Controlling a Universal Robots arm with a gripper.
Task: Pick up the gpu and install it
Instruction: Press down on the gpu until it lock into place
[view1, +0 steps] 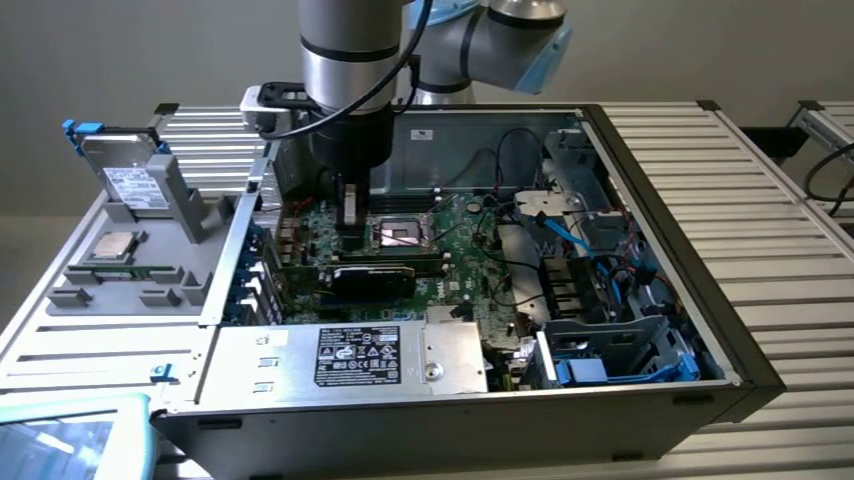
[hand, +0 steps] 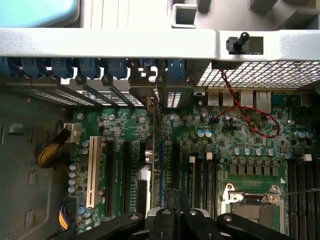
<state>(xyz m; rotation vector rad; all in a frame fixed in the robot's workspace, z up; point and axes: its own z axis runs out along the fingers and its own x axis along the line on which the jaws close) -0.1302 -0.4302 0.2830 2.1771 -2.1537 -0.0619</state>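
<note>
Open computer case on a slatted table, arm reaching inside. The hand is closed at the top edge of the gpu, which stands on edge in a motherboard slot, at 6 o'clock from the processor socket. One power supply lies at the case's near edge; one drive stands at 9 o'clock, outside the case. In the wrist view, the gpu runs edge-on between expansion slots.

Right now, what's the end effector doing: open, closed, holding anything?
End effector: closed, down inside the case over the motherboard, at the top edge of the gpu standing in its slot; it is holding nothing.
</note>
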